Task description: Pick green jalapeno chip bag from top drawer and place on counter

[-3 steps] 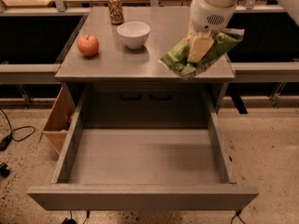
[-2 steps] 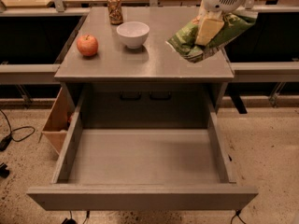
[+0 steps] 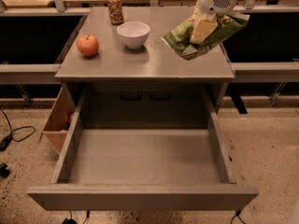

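The green jalapeno chip bag (image 3: 187, 37) is crinkled and glossy and hangs in the air over the right part of the counter (image 3: 149, 62). My gripper (image 3: 203, 28) comes down from the top right and is shut on the bag's upper part, its pale fingers (image 3: 204, 29) pressed against the green foil. The bag's lower edge hangs well above the counter surface. The top drawer (image 3: 142, 160) is pulled fully open below the counter and its flat grey bottom is bare.
A red apple (image 3: 88, 45), a white bowl (image 3: 133, 33) and a patterned drink can (image 3: 115, 8) stand on the counter's left and middle. A tan cardboard box (image 3: 58, 120) sits on the floor left of the drawer. Cables lie on the speckled floor.
My gripper has carried the bag up and toward the back of the counter, away from the front edge. The drawer and other objects have not moved.
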Motion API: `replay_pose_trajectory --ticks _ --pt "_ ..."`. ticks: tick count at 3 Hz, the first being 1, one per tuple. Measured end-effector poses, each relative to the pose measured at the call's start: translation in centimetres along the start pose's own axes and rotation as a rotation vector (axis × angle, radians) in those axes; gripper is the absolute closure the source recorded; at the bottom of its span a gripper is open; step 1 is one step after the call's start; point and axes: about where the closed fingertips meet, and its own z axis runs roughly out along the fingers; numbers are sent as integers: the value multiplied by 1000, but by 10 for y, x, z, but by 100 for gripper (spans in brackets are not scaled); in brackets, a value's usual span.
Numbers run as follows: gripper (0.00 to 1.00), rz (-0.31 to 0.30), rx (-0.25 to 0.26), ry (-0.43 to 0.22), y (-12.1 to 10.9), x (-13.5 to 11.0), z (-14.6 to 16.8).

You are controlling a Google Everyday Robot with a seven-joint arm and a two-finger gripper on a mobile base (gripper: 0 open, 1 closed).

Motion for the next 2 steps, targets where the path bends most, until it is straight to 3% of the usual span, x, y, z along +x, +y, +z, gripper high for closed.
replay_pose_trajectory --ticks 1,2 --pt "100 -61 41 -35 -37 -11 37" --pt "100 -78 85 -29 -75 -23 71"
